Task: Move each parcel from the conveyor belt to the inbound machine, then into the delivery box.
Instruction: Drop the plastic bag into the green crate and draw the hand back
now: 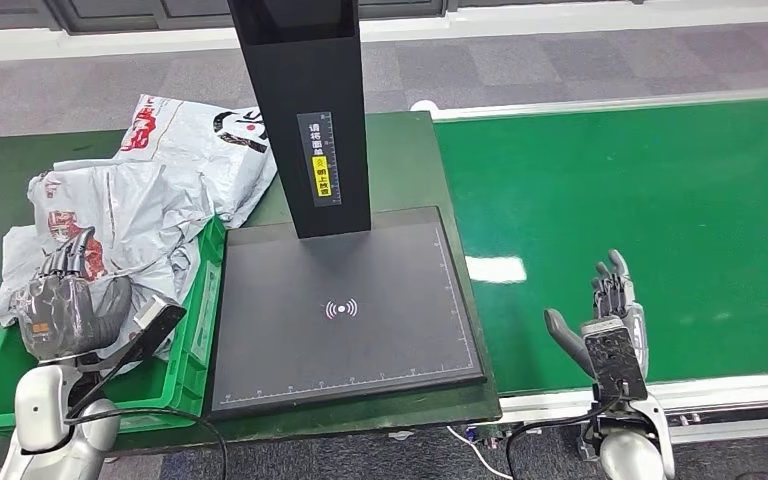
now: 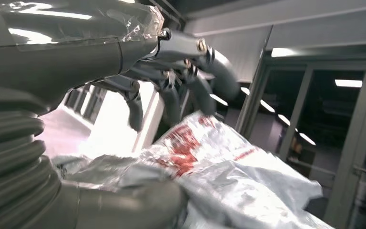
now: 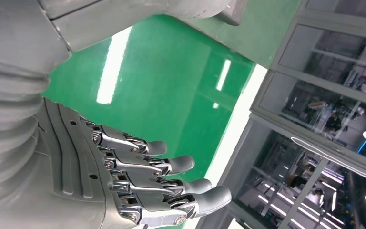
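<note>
Left hand (image 1: 60, 310) hovers open-fingered over the parcels (image 1: 135, 215) heaped in the green delivery box (image 1: 203, 300) at the tabletop's left edge, and they could snag while the right hand (image 1: 610, 325) idles open over the bare conveyor belt (image 1: 660, 200).

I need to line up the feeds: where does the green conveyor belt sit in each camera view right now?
Head view: the belt fills the right half, beside the black scanner plate, with nothing lying on it.
Left wrist view: not in it; this one looks over grey parcels behind the left hand.
Right wrist view: the belt is the green surface behind the fingers.
Shared landmark: the open right hand, hovering over the belt's near edge.
</note>
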`<state>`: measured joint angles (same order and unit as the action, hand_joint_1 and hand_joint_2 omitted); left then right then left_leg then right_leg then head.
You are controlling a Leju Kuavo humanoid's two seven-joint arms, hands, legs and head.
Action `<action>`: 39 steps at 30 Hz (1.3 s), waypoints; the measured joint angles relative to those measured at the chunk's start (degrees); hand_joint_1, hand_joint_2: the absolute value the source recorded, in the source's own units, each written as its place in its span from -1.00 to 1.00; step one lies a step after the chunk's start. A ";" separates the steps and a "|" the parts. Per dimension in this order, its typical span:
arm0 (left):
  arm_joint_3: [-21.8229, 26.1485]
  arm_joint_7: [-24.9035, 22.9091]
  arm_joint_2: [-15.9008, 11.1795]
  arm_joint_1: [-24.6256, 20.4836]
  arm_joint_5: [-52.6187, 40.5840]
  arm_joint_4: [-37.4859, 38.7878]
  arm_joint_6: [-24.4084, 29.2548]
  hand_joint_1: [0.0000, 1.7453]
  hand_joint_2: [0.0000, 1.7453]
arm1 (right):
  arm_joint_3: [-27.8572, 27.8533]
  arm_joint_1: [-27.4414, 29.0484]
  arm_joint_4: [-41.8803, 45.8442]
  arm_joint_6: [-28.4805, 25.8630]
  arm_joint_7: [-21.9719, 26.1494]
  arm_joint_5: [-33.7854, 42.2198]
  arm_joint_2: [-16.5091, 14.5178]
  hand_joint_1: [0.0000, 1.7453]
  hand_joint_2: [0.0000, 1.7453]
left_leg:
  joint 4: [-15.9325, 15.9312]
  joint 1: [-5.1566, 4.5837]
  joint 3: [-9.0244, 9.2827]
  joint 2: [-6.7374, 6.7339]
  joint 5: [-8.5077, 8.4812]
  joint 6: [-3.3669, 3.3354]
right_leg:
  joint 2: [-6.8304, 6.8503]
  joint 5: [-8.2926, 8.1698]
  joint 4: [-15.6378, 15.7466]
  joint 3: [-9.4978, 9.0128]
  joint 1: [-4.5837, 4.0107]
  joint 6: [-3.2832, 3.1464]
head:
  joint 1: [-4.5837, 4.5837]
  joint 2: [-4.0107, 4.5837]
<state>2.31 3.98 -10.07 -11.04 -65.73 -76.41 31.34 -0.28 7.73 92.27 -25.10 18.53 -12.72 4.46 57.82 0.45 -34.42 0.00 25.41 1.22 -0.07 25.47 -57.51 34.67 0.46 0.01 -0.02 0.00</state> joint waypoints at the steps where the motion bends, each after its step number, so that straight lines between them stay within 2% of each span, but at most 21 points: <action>1: -0.14 0.07 -0.08 -0.08 0.85 -0.12 -0.40 -1.00 1.00 | -0.02 0.06 0.04 0.11 0.01 -0.15 -0.05 -1.00 1.00 | 0.00 0.00 0.00 0.00 0.00 0.00 | 0.00 0.00 0.00 0.00 0.00 0.00 | 0.00 0.00; 6: -0.46 0.24 -0.44 -1.76 3.81 -0.10 -2.05 -1.00 1.00 | -0.02 0.02 0.05 0.38 0.02 -0.44 -0.33 -1.00 1.00 | 0.00 0.01 0.03 0.00 -0.01 0.00 | 0.00 -0.02 0.00 -0.02 -0.01 0.00 | 0.00 0.00; 18: -0.69 2.97 -1.10 -12.85 17.35 5.80 -0.66 -1.00 1.00 | -0.02 -0.65 -0.04 0.51 -0.35 -1.32 -0.97 -1.00 1.00 | 0.00 0.01 0.03 0.04 -0.04 0.02 | 0.01 -0.04 -0.02 -0.05 -0.02 -0.03 | 0.00 0.00; 28: -0.69 3.41 -1.26 -14.76 20.85 7.15 -2.17 -1.00 1.00 | -0.02 -1.13 -0.40 0.58 -0.33 -1.34 -1.03 -1.00 1.00 | 0.00 0.01 0.02 0.04 -0.03 0.02 | 0.00 -0.02 -0.02 -0.04 -0.02 -0.02 | 0.00 0.00; 32: -0.69 3.32 -2.28 -15.70 25.32 7.30 -9.05 -1.00 1.00 | -0.02 -1.88 -0.91 1.02 -0.32 -1.39 -1.03 -1.00 1.00 | 0.00 0.02 0.03 0.01 -0.03 0.03 | -0.01 -0.02 -0.02 -0.03 -0.03 -0.03 | 0.00 0.00; 39: -0.70 4.77 -5.00 -16.67 34.91 8.16 -29.77 -1.00 1.00 | -0.14 -3.20 -1.96 2.38 -0.50 -1.91 -1.01 -1.00 1.00 | 0.00 0.02 0.04 -0.01 -0.04 0.03 | -0.06 -0.04 -0.02 -0.03 -0.03 -0.04 | 0.01 0.00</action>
<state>1.60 8.74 -15.07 -27.72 -30.82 -68.25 1.57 -0.43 4.52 90.32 -22.72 18.03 -14.63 3.45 57.82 0.46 -34.38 -0.01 25.36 1.26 -0.13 25.43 -57.53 34.64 0.43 -0.03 -0.02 0.00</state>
